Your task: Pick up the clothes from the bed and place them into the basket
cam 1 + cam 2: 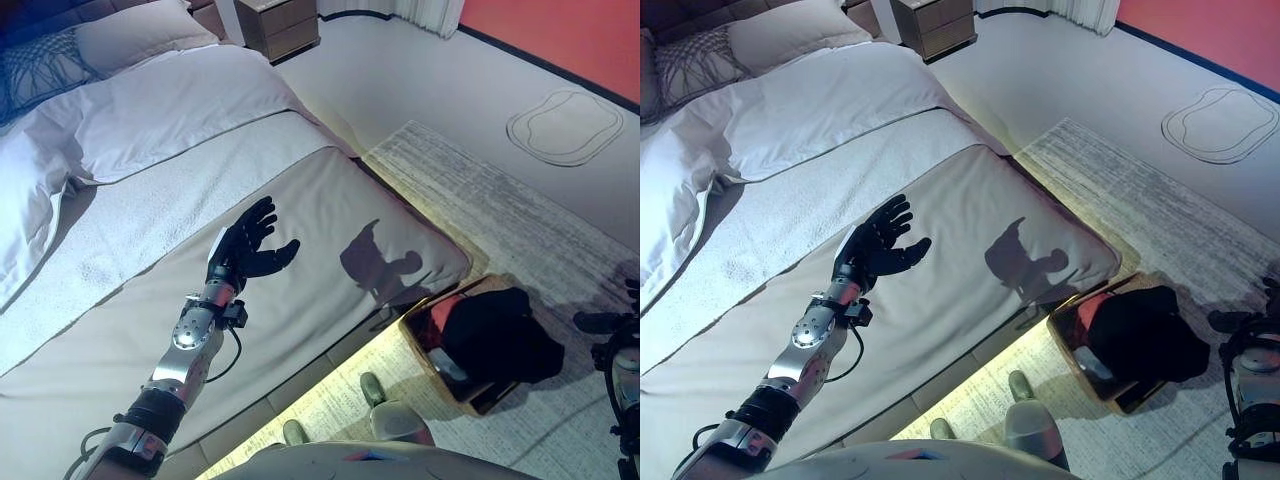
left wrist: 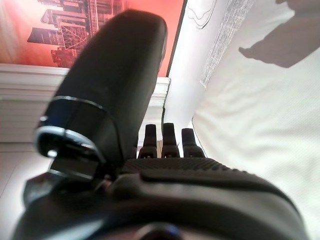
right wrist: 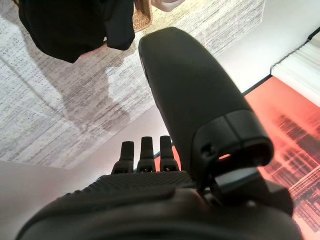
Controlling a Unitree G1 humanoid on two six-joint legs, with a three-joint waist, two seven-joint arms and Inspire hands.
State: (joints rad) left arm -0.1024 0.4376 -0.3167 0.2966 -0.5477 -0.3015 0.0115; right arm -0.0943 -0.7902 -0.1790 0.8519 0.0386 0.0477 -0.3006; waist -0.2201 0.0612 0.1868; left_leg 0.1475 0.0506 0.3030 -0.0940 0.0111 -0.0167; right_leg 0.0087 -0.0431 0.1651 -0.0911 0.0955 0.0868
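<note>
My left hand [image 1: 248, 244] is open and empty, held over the beige cover of the bed [image 1: 330, 230] near its foot; it also shows in the left wrist view [image 2: 165, 145] with straight fingers. A wicker basket [image 1: 418, 335] stands on the rug beside the bed's corner, with black clothes [image 1: 500, 335] heaped in it and hanging over its rim, and something red underneath. My right hand [image 3: 145, 155] is open and empty above the rug to the right of the basket; the black clothes [image 3: 70, 25] show past it. I see no clothes on the bed.
White pillows [image 1: 130, 35] and a white duvet [image 1: 150, 120] lie at the head of the bed. A wooden nightstand [image 1: 285, 25] stands at the back. A grey rug [image 1: 530, 220] covers the floor by the bed, before a red wall [image 1: 560, 35].
</note>
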